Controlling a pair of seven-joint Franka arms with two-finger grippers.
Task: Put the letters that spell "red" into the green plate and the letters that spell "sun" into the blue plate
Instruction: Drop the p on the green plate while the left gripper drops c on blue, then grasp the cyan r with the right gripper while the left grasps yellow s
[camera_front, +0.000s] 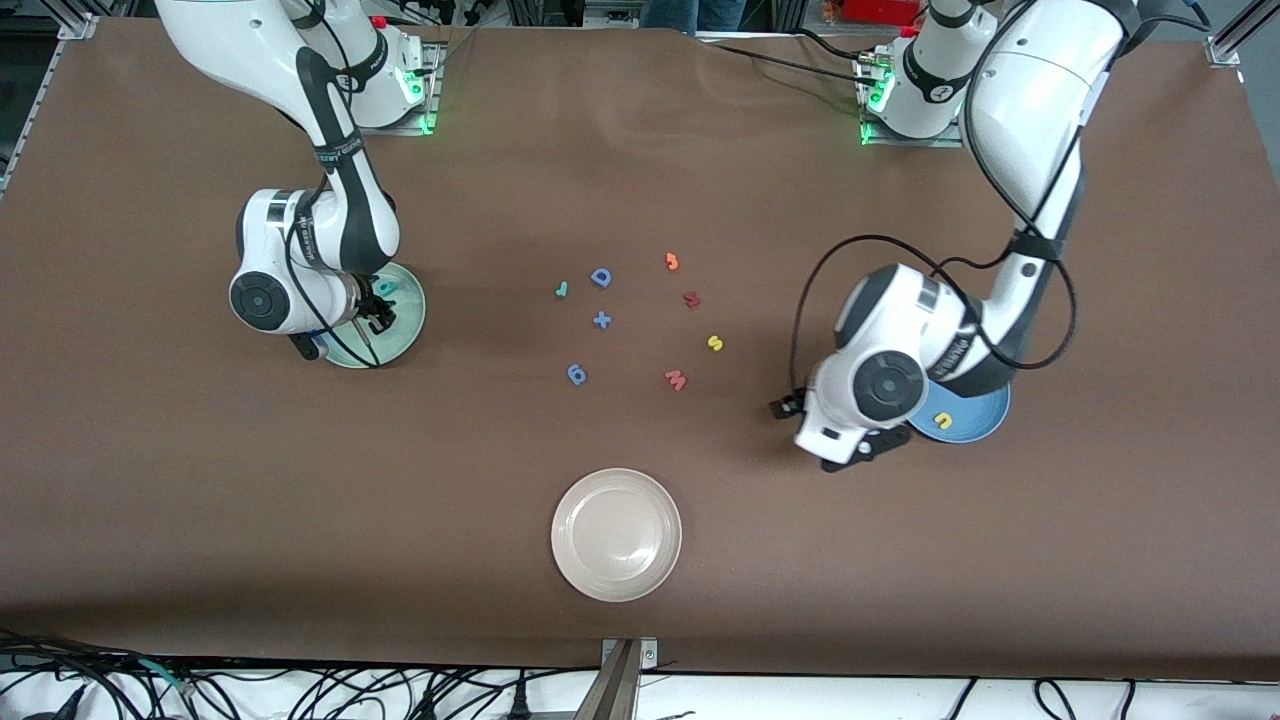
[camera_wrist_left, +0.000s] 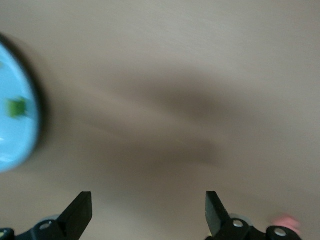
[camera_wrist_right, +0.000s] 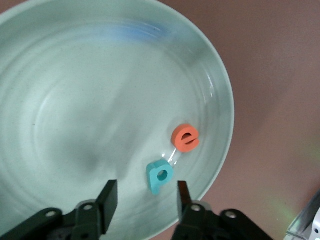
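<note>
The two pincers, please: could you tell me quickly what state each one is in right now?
Left pincer: open, empty, over bare table beside the blue plate.
Right pincer: open, over the green plate, teal letter lying free between its fingers.

The left gripper (camera_wrist_left: 148, 212) hangs over bare brown table (camera_wrist_left: 190, 75), its two dark fingertips (camera_wrist_left: 80, 209) spread wide apart with nothing between them. A soft shadow lies on the cloth under the gripper. The blue plate (camera_wrist_left: 15, 140) shows only as a curved slice cut off by the picture's edge, well apart from the gripper, with a dark rim line where it meets the table. On the plate lies a small green piece (camera_wrist_left: 16, 107), too smeared to read as a letter. A pale pink blur (camera_wrist_left: 286, 220) sits just beside one finger's mount; what it is cannot be told.
</note>
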